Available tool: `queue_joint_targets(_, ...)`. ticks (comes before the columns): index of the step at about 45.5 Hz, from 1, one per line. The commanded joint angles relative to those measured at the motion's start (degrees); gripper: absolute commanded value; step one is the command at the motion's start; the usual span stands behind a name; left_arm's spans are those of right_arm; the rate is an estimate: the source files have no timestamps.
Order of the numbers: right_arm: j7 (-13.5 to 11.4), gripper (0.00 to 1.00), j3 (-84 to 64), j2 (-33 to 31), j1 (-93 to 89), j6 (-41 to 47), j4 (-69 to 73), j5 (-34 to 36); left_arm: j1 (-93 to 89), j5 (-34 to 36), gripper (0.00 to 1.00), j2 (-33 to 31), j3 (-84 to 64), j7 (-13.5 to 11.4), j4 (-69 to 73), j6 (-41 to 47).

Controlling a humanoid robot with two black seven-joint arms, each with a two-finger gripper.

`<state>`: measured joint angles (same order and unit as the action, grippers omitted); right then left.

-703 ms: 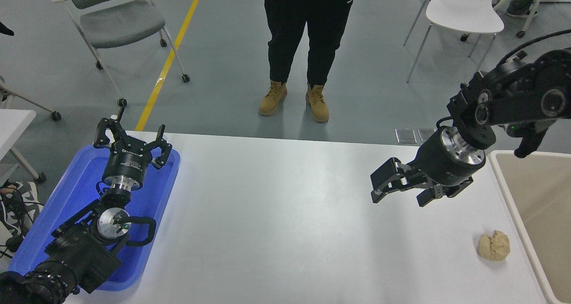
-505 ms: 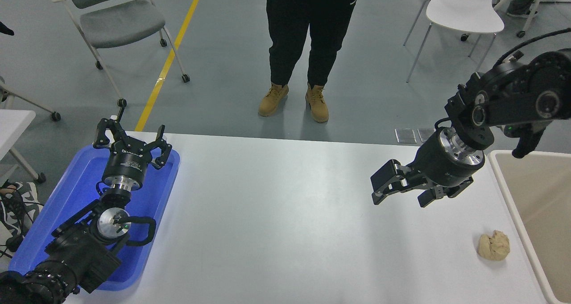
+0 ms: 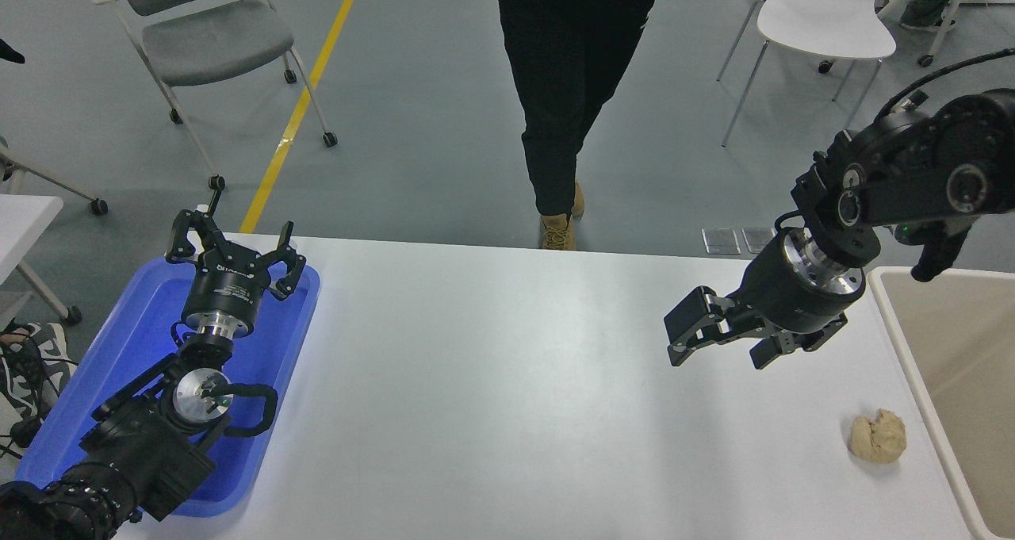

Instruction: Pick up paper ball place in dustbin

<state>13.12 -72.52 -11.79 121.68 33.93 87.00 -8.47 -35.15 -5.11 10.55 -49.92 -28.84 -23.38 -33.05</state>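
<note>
1. The small crumpled tan paper ball (image 3: 878, 437) is seen lying on the white surface (image 3: 492, 381), near the front right, just beside the off-white rim of the large rectangular beige dustbin (image 3: 912, 365) but not in it. Being light, it could be nudged or rolled off the near edge if touched from the side.
2. The left black pincer (image 3: 231, 248) is parked, spread wide, over the blue plastic tray (image 3: 103, 365); no risk is expected from it.
3. The right black pincer (image 3: 718, 342) is held released and empty above the surface, apart from the ball and farther back. A descent from this offset could miss, or the bin rim could be struck.
4. A person in black trousers (image 3: 567, 88) is seen beyond the far edge.
</note>
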Motion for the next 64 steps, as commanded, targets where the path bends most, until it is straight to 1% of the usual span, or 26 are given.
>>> queue_joint_targets(1, 0.1, 1.00, -0.3, -0.3, -0.3, 0.0, -0.1, -2.2, 0.0, 0.0, 1.00, 0.0, 0.0, 0.0, 0.0, 0.0)
queue_joint_targets(8, 0.1, 1.00, -1.2, -4.3, -1.7, -0.5, -0.2, -6.4, 0.0, 0.0, 1.00, 0.0, 0.0, 0.0, 0.0, 0.0)
queue_joint_targets(14, 0.1, 1.00, -1.3, -8.8, -5.5, -2.7, -2.6, -13.1, 0.0, 0.0, 1.00, 0.0, 0.0, 0.0, 0.0, 0.0)
queue_joint_targets(24, 0.2, 1.00, -1.2, -15.2, -15.9, -6.2, -11.0, -25.0, 0.1, 0.0, 1.00, 0.0, 0.0, 0.0, 0.0, 0.0)
queue_joint_targets(30, 0.3, 1.00, 0.2, -18.9, -25.3, -7.6, -20.6, -29.7, 0.0, 0.0, 1.00, 0.0, 0.0, 0.0, 0.0, 0.0)
queue_joint_targets(43, 0.5, 1.00, 9.7, -21.9, -42.1, -10.4, -35.3, -35.7, 0.0, 0.0, 1.00, 0.0, 0.0, 0.0, 0.0, 0.0)
queue_joint_targets(53, 0.6, 1.00, 12.8, -22.0, -49.3, -11.0, -40.7, -36.0, 0.0, 0.0, 1.00, 0.0, 0.0, 0.0, 0.0, 0.0)
queue_joint_targets(64, 0.5, 1.00, 13.2, -21.6, -53.7, -17.7, -41.8, -36.0, 0.0, 0.0, 1.00, 0.0, 0.0, 0.0, 0.0, 0.0)
